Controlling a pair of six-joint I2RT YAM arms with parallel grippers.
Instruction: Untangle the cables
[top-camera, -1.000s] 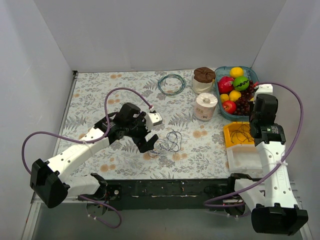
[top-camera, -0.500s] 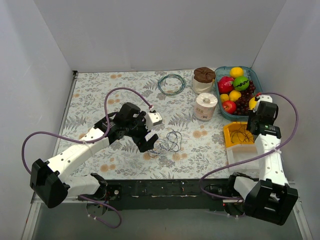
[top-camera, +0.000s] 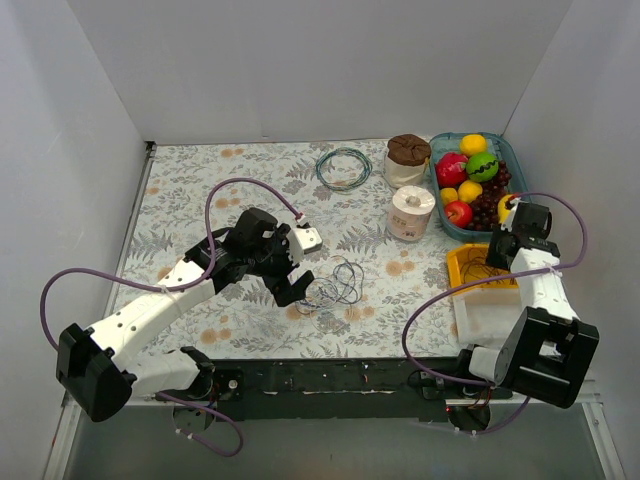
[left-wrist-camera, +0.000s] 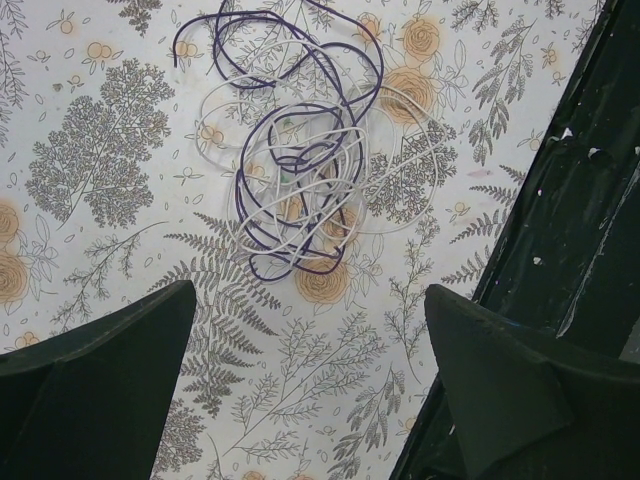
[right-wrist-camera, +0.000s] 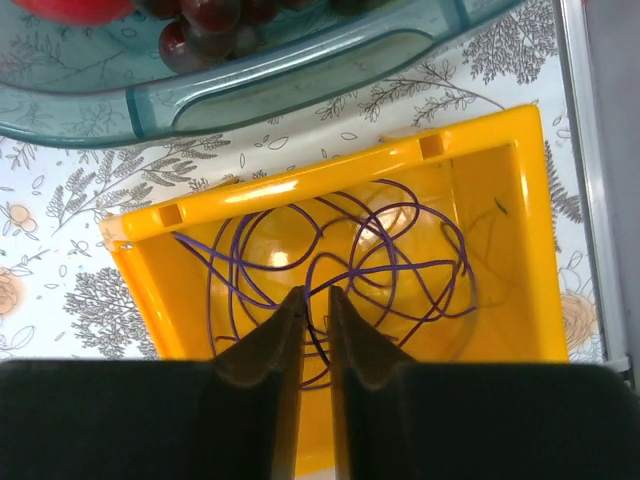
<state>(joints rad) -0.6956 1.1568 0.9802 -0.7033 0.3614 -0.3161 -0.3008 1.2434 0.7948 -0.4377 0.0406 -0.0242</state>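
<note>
In the top view, the left hand (top-camera: 295, 278) sits low over the flowered worktop (top-camera: 200, 180) with its 2 fingers spread. The tangle of cables (top-camera: 335, 285) lies just ahead of its tips. The right hand (top-camera: 497, 258) hangs over the yellow bin (top-camera: 455, 262), and the fruit tray (top-camera: 440, 190) is just beyond it. A paper roll (top-camera: 411, 213) stands off to that hand's left; any print on it is too small to read.

In the left wrist view, the left hand (left-wrist-camera: 308, 300) is wide open. The tangle of cables (left-wrist-camera: 300, 190), purple and white strands looped through each other, lies on the worktop ahead of the tips and touches neither finger.

In the right wrist view, the right hand (right-wrist-camera: 314, 300) is pressed almost together, leaving only a thin slit. Just ahead of it, a purple cable (right-wrist-camera: 340, 260) loops loosely inside the yellow bin (right-wrist-camera: 330, 170). I cannot tell whether a strand is caught between the tips. The fruit tray (right-wrist-camera: 280, 95) shows its teal rim beyond the bin.
</note>
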